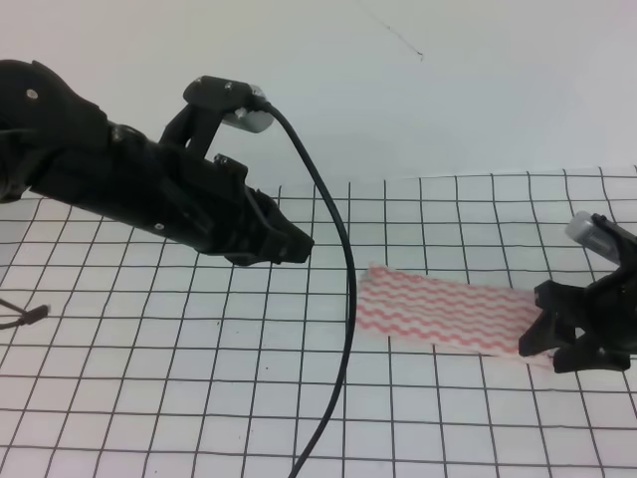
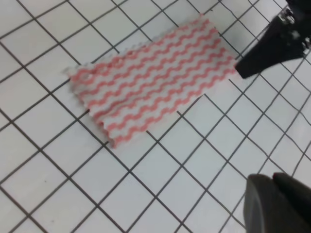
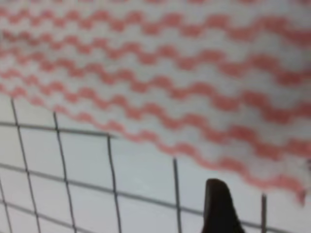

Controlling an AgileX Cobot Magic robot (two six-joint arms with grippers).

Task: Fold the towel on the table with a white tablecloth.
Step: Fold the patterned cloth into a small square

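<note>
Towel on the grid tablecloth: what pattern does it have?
The towel is white with red-pink wavy stripes along its length, clearest in the left wrist view.

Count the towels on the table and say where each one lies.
1. The towel lies flat on the tablecloth, right of centre, its right end beside the right gripper. The left gripper hangs apart from it. No other towel shows.

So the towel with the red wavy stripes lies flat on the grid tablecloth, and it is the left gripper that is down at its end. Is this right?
Not quite. The gripper at the end of the towel is the right gripper, low at the towel's right end in the exterior high view. The left gripper hangs above the tablecloth, away from the towel. The rest is correct: the towel lies flat on the grid cloth.
</note>
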